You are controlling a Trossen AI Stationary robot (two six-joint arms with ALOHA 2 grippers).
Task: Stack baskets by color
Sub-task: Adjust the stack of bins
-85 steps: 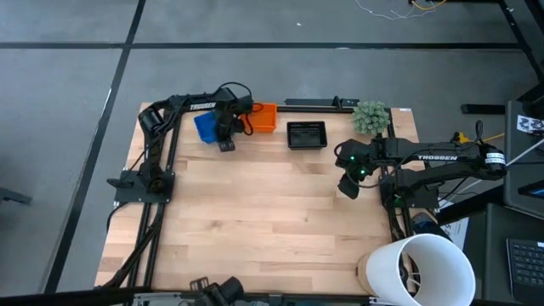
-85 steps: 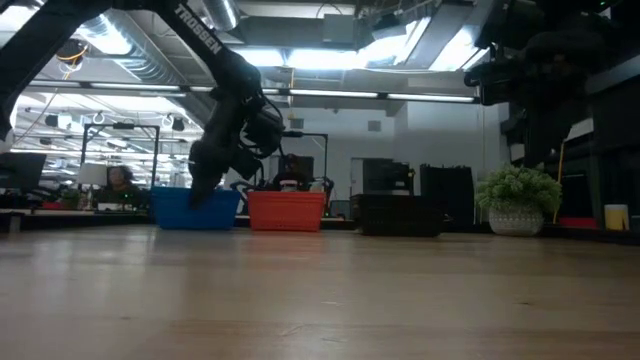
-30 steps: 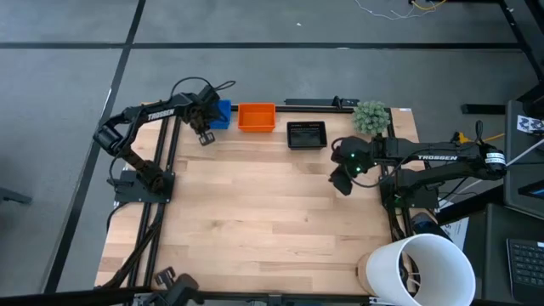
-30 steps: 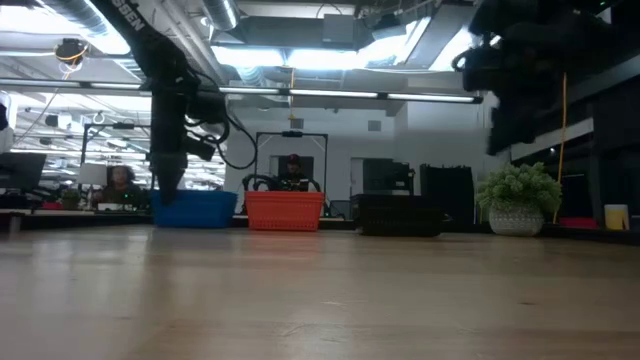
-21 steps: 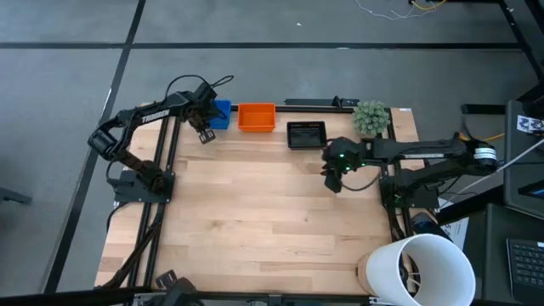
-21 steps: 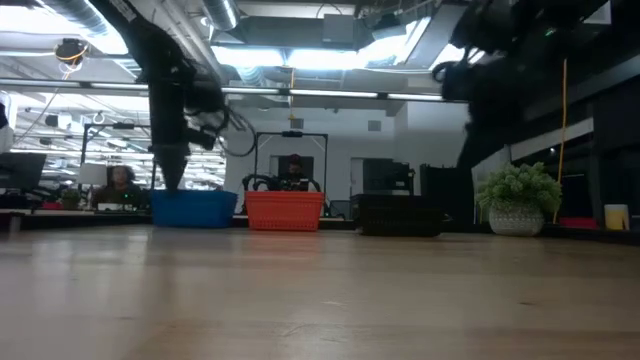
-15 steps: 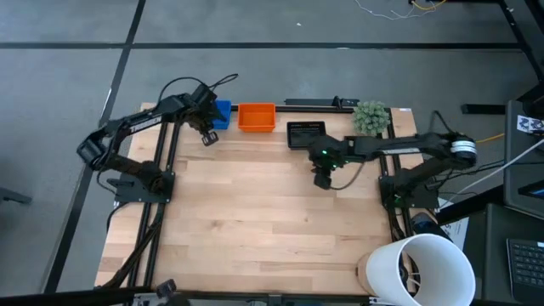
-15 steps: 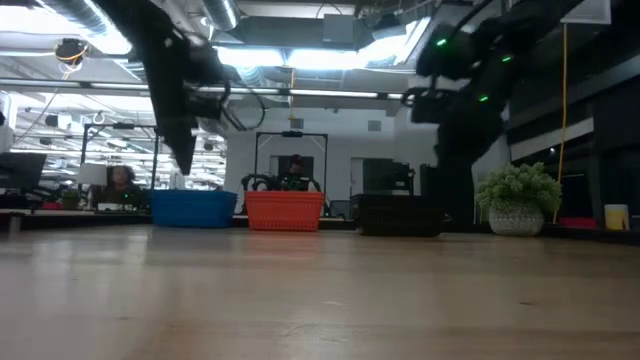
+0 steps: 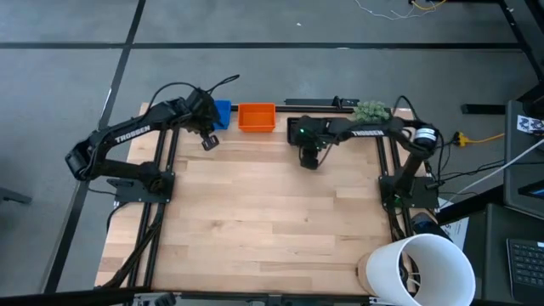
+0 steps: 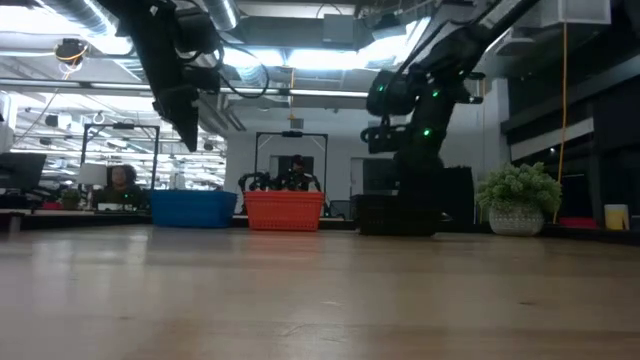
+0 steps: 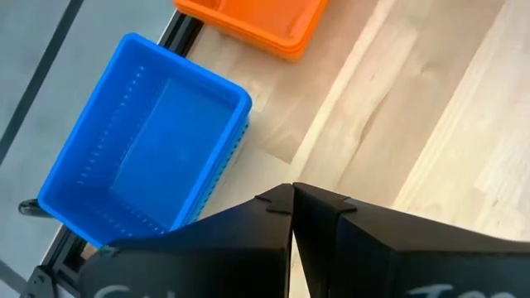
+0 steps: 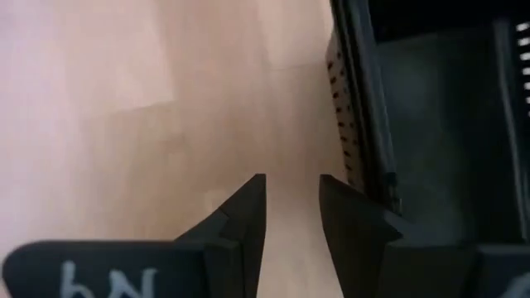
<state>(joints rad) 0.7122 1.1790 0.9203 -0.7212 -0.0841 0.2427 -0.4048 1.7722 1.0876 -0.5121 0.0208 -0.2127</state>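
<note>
Three baskets stand in a row along the table's far edge: a blue basket [image 9: 221, 113], an orange basket [image 9: 257, 117] and a black basket [image 10: 400, 214]. My left gripper [image 9: 209, 141] hangs shut above the table, just near of the blue basket [image 11: 141, 157], holding nothing. My right gripper [image 9: 311, 158] is open and points down at the table by the near side of the black basket [image 12: 431, 108], mostly hidden under the arm in the high view. Its fingers [image 12: 248, 207] stand over bare wood beside the basket's perforated wall.
A small green plant [image 9: 371, 111] stands at the far right, next to the black basket. A large white bucket [image 9: 421, 268] sits at the near right corner. The middle and near part of the wooden table [image 9: 255, 221] is bare.
My left gripper has risen from the blue basket's level to well above it, staying shut. My right gripper has swung from the table's right side toward the far left, come down in front of the black basket and rolled about its own axis. The blue basket has moved toward the far edge and a little right; the other baskets have not moved.
</note>
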